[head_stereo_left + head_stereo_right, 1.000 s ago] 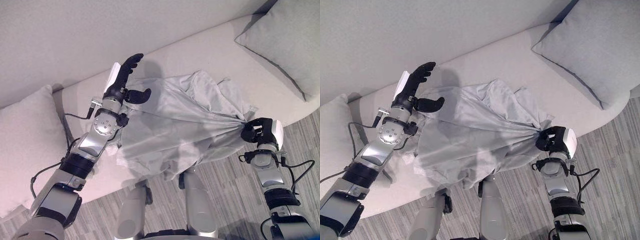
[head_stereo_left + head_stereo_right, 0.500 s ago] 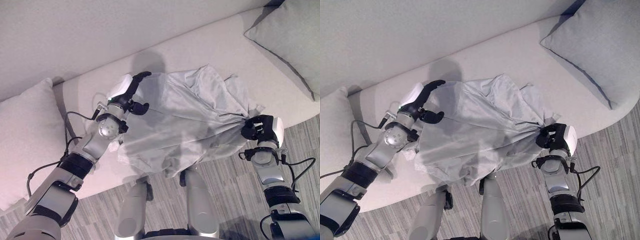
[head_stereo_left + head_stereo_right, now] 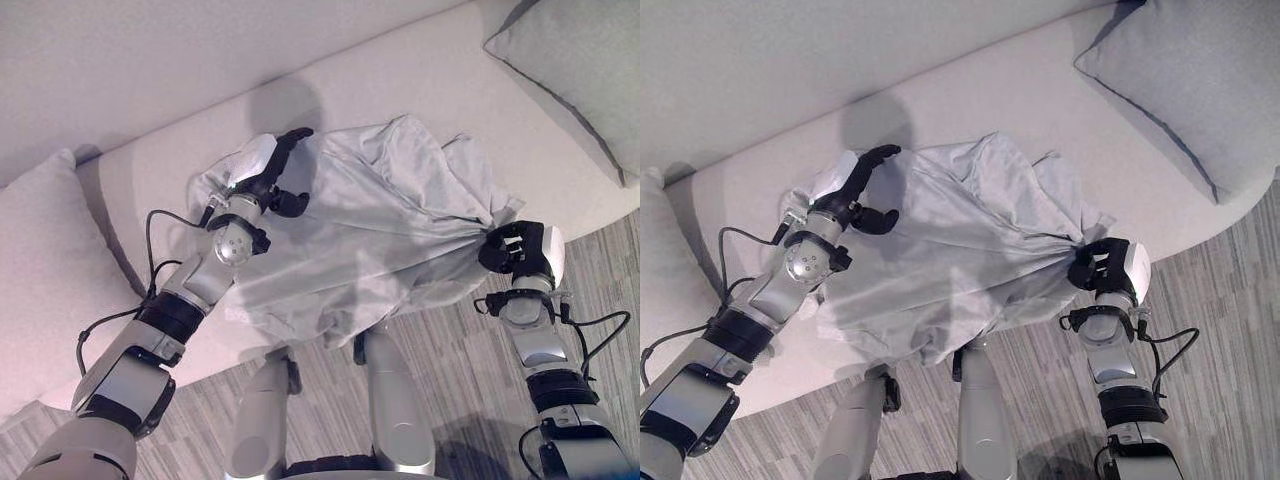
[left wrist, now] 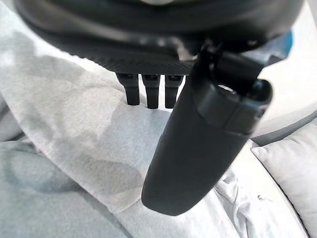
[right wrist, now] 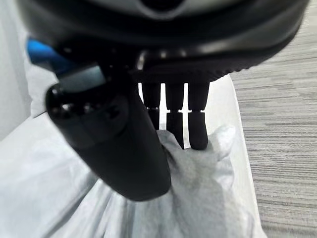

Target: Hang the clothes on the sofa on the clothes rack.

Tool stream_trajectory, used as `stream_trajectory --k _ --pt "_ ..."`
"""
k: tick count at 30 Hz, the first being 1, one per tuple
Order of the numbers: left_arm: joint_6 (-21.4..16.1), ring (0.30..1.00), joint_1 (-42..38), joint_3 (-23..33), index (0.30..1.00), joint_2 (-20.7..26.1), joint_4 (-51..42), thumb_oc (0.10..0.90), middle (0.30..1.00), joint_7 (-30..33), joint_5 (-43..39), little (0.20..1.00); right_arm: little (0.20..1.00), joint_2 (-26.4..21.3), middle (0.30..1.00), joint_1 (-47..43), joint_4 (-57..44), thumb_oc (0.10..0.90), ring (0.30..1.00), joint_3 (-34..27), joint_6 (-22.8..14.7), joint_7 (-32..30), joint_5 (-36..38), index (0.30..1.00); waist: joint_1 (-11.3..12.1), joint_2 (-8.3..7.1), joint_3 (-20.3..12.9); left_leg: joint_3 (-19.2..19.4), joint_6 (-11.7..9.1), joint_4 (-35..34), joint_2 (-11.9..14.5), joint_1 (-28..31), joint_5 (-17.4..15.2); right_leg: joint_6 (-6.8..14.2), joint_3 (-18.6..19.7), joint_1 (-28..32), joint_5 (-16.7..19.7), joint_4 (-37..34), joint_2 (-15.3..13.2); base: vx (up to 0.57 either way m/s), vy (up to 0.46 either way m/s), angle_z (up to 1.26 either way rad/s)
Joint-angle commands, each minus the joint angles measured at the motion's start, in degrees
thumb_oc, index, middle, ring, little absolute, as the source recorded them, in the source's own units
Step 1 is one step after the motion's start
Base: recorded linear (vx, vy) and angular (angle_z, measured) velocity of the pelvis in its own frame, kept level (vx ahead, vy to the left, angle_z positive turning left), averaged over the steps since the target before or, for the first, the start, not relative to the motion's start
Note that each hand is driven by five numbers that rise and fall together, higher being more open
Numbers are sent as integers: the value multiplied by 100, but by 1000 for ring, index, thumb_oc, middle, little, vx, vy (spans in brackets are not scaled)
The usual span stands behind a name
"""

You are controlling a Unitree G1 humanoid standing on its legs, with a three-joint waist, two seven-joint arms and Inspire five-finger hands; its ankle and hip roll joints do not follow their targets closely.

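We saw the right hand (image 3: 518, 250) with its fingers curled tight round a gathered corner of the garment (image 3: 380, 230), at the front edge of the sofa (image 3: 420, 80) where the seat met the striped floor (image 3: 600, 270); in its wrist view the fingers (image 5: 190, 124) and thumb pinched a bunched fold of cloth. The left hand (image 3: 262, 180) lay at the garment's opposite, upper corner with fingers extended over the cloth and the thumb set apart from them, not clamped on anything we could make out. The garment was pale grey, thin and heavily creased, drawn out between the two hands into a broad sheet, its wrinkles converging toward the right hand's grip and its lower hem hanging over the seat's front edge. It lay on the middle of the seat. Outward, a white cushion (image 3: 45, 270) sat at the left end and a grey cushion (image 3: 575, 70) at the right end, both well apart from the cloth, with bare seat behind the garment up to the backrest (image 3: 150, 60).
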Motion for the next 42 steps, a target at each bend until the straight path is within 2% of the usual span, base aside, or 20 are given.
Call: stream_trajectory --k 1,12,17,18,19,20,27,31,35,38,40,42 --pt "-335 900 -575 100 900 319 -102 800 900 272 137 900 300 -624 300 -28 -378 400 300 -440 -239 -352 52 300 42 -135 -65 -213 -397 40 509 -318 -101 810 -92 577 -458 22 -692 0 0 0" --pt "-363 900 -570 16 900 564 -291 800 900 117 393 900 300 -737 300 -30 -499 400 300 -580 -256 -351 19 300 24 -126 -38 -251 -432 40 556 -468 -71 788 -109 432 -466 22 -627 0 0 0" --pt "-395 900 -527 41 900 649 -408 800 900 228 845 900 300 -757 300 18 -594 400 300 -649 -322 -380 8 300 34 -125 -13 -262 -439 40 560 -475 -79 782 -104 431 -484 22 -630 0 0 0" --pt "-391 592 -507 1 592 655 -388 595 592 235 1028 592 300 -756 300 24 -635 400 300 -663 -352 -392 11 300 36 -129 -4 -266 -442 40 562 -482 -74 784 -108 422 -483 22 -627 0 0 0" --pt "-391 484 -506 0 484 651 -387 522 484 236 1036 484 300 -755 300 27 -637 400 300 -665 -352 -393 11 300 38 -129 -5 -266 -443 40 562 -483 -74 784 -108 421 -482 22 -627 0 0 0" --pt "-389 300 -498 -11 300 659 -381 400 300 251 1115 300 300 -754 300 39 -655 400 300 -673 -368 -404 11 300 39 -133 -2 -265 -447 40 563 -491 -69 786 -109 418 -479 22 -627 0 0 0" --pt "-392 300 -342 5 300 653 -428 400 300 262 1418 300 300 -730 300 138 -737 400 300 -745 -387 -427 -18 300 64 -135 -15 -282 -458 40 572 -464 -74 790 -116 452 -491 22 -621 0 0 0" --pt "-374 300 -240 214 300 727 -488 400 300 370 1426 300 300 -697 300 215 -791 400 300 -763 -388 -397 -11 300 91 -115 -101 -267 -475 40 574 -346 -104 792 -106 568 -516 22 -638 0 0 0" --pt "-486 300 479 1297 300 757 -1244 400 300 739 960 300 300 -632 300 313 -1104 400 300 -609 -643 -159 -21 300 204 -51 -462 -230 -502 40 583 144 -241 789 -144 1080 -640 22 -670 17 -22 -2" --pt "-721 300 966 1950 300 777 -1862 400 300 920 690 300 300 -993 300 157 -1351 400 300 -490 -979 80 -34 300 353 4 -778 -219 -524 40 569 543 -337 765 -233 1539 -768 22 -645 37 -51 12" --pt "-822 300 1312 2368 300 800 -2243 400 300 1000 588 300 300 -1223 300 44 -1581 400 300 -465 -1081 273 -79 300 459 68 -1053 -217 -530 40 560 809 -394 731 -344 1855 -881 22 -654 95 -66 27" --pt "-951 300 1636 2943 300 946 -2651 400 300 1188 495 300 300 -1529 300 -268 -2117 400 300 -511 -1249 452 -150 300 616 146 -1585 -298 -504 40 513 1206 -479 684 -545 2377 -1048 29 -662 127 -72 37"
